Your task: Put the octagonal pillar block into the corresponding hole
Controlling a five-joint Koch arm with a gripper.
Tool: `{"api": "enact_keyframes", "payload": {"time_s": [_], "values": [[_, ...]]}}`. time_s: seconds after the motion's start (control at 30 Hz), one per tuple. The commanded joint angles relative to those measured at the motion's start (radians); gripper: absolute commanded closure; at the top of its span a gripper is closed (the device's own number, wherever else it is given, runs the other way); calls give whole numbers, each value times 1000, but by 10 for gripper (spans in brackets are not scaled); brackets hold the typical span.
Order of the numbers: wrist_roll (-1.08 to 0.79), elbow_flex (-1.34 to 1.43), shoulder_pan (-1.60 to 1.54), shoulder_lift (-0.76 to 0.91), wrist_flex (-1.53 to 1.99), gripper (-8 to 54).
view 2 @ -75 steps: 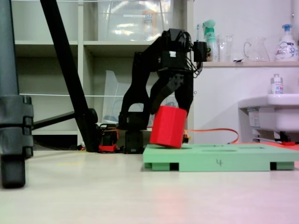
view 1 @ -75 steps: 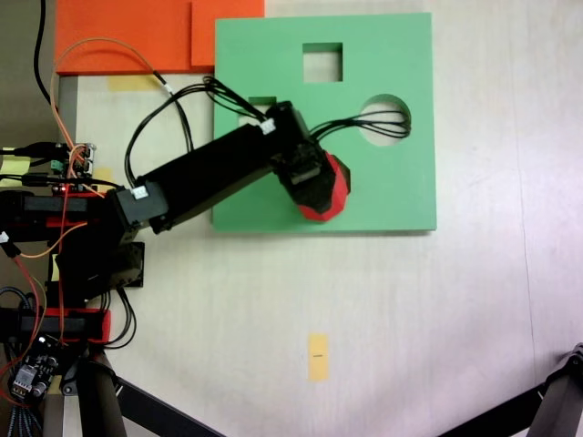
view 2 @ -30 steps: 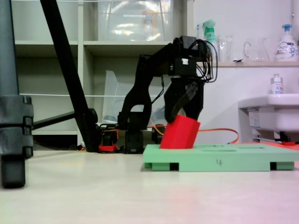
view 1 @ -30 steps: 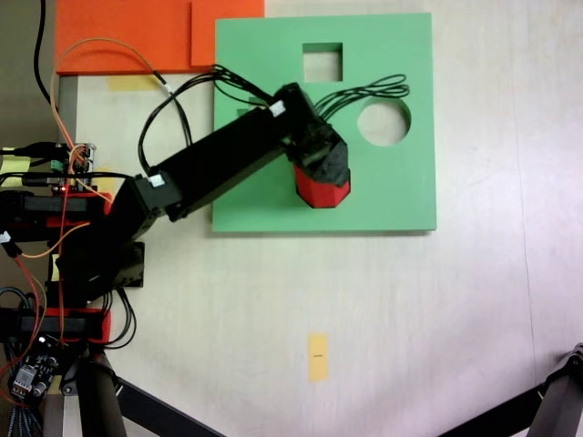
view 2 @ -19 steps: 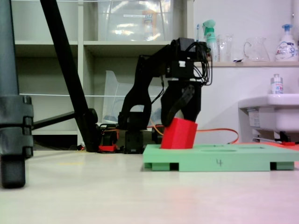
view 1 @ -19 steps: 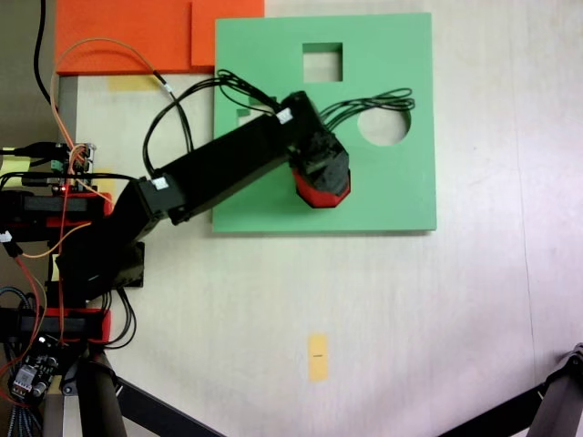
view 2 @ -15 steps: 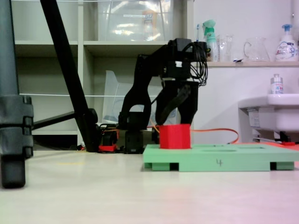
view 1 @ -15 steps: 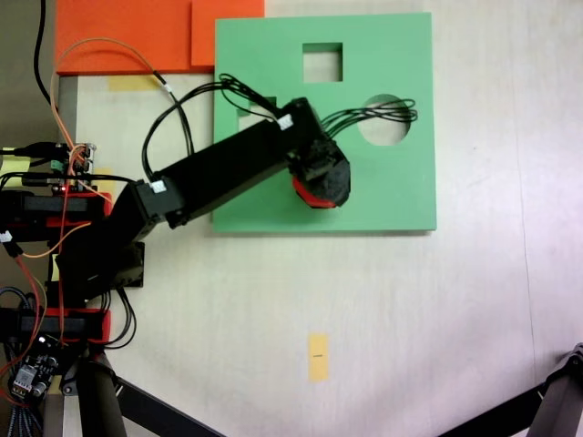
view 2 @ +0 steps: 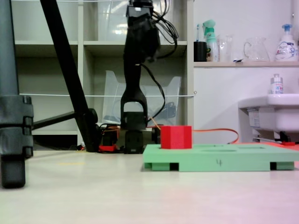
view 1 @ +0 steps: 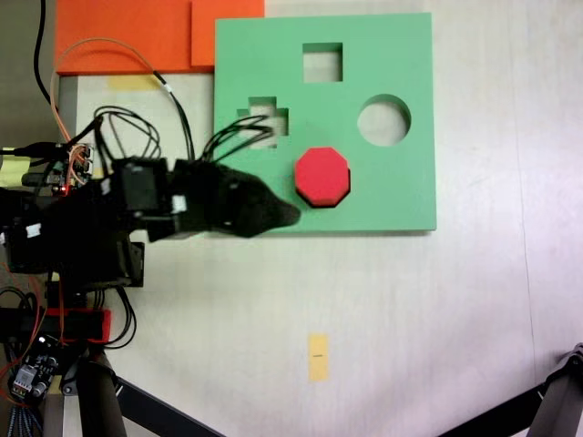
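One bright red foam octagonal pillar block stands upright in the corresponding hole, the eight-sided cutout in the square green foam board. In the low side view the block rises above the board's top face, so it sits only partly sunk. Three other cutouts in the board stand open: one square cutout, one round cutout and one cross-shaped cutout, partly crossed by black cables.

The one black robot arm is folded towards its base at the left of the top-down view. Its gripper points towards the block but is apart from it, holding nothing; whether its fingers are spread or closed cannot be told. In the side view the arm stands tall, well above the board.

Two orange foam sheets lie overlapped at the board's upper left corner. Yellow tape strips are stuck to the pale table.
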Motion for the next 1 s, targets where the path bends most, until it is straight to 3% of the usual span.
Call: {"api": "enact_keyframes", "payload": {"time_s": [0.0,0.13,0.27,0.33,0.53,0.73,0.97], "values": [[-135,9,78,75,-44,79],[-256,152,173,150,-178,81],[-339,842,192,482,-850,81],[-371,988,195,551,-911,80],[-330,1335,204,574,-933,28],[-344,1896,209,572,-1575,29],[-347,2227,166,572,-1827,29]]}}
